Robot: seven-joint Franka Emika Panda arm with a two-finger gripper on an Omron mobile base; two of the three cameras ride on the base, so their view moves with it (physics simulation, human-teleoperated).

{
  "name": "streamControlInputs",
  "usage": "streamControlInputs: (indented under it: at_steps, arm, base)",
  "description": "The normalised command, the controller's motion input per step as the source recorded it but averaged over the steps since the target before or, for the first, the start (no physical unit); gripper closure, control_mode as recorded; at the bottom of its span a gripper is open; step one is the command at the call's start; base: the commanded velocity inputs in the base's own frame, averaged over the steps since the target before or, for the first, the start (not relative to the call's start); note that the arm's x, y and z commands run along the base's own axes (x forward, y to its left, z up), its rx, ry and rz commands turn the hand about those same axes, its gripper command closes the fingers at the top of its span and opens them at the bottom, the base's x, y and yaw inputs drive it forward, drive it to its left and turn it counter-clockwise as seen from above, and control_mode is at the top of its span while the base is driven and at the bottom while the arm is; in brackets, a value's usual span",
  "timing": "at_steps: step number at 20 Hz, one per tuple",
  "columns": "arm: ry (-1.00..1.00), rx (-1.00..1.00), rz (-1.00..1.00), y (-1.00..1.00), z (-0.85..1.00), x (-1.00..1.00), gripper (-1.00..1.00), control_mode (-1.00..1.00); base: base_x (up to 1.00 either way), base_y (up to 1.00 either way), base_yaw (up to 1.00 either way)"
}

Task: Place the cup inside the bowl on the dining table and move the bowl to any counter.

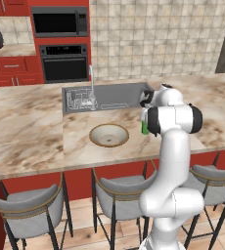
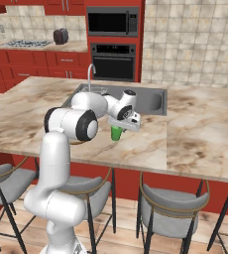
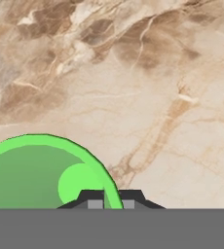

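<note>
Showing the white arm bent forward over the dining table (image 1: 26, 132), whose veined marble top carries an inset steel sink (image 1: 109, 95) with a faucet (image 1: 91, 80). In the hand view the gripper (image 3: 111, 204) stands nearly closed, its two dark fingertips (image 3: 92, 198) set on either side of the thin rim of the cup (image 3: 36, 175), one just inside the wall and one just outside, so that the jaws pinch the cup's edge. The cup is bright green and upright, with its open mouth and paler floor seen from above against the marble. In the right base view the cup (image 2: 116, 133) stands under the hand, on the table top in front of the sink, and the gripper (image 2: 120, 127) reaches down onto its upper edge. In the left base view a strip of the cup (image 1: 144, 127) shows beside the arm's upper link, the remainder being hidden by the arm. The bowl (image 1: 109, 135), wide, shallow and brown-rimmed, rests on the table well to the left of the cup in that view, apart from it and with nothing inside. Grey stools (image 1: 29, 207) line the near side of the table. Behind it stand red cabinets with a built-in oven (image 1: 64, 62) and a microwave (image 1: 59, 22), beside a tiled wall.
</note>
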Motion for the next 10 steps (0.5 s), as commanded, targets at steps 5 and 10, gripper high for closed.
streamControlInputs:
  at_steps: [5, 10]
  arm:
    - [0.0, 0.0, 0.0, 0.06, 0.3, -0.16, 1.0, -1.0]
    - [0.0, 0.0, 0.0, 0.1, 0.35, -0.12, 1.0, -1.0]
  base:
    - [0.0, 0.0, 0.0]
    - [0.0, 0.0, 0.0]
